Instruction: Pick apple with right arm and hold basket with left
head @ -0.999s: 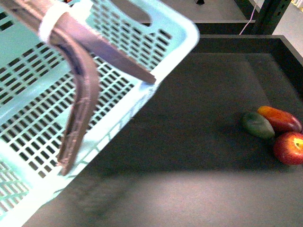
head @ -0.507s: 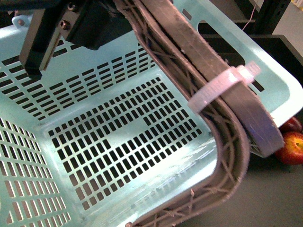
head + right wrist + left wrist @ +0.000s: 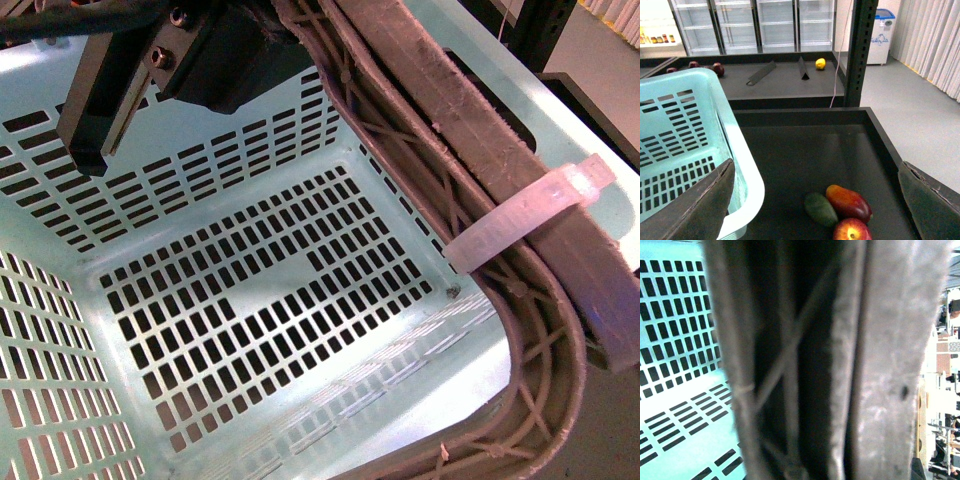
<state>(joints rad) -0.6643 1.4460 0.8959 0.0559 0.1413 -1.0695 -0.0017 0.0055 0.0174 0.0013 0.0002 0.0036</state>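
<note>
Holding the basket (image 3: 400,390) by its handle (image 3: 470,130) with my left pincer (image 3: 190,60); right pincer (image 3: 816,165) is spread wide, and the apple (image 3: 851,230) sits on the counter (image 3: 805,150) just beside the mango (image 3: 849,202).

The front view looks steeply down into the pale mint-green slotted plastic basket (image 3: 250,300), so near that it fills the frame. The left wrist view sits almost against the brown-grey ribbed swing handle (image 3: 890,340), which the front view shares. The right wrist view looks from farther back, across the black tabletop (image 3: 815,150) toward glass-door fridges (image 3: 740,22), and catches the basket's rim.
</note>
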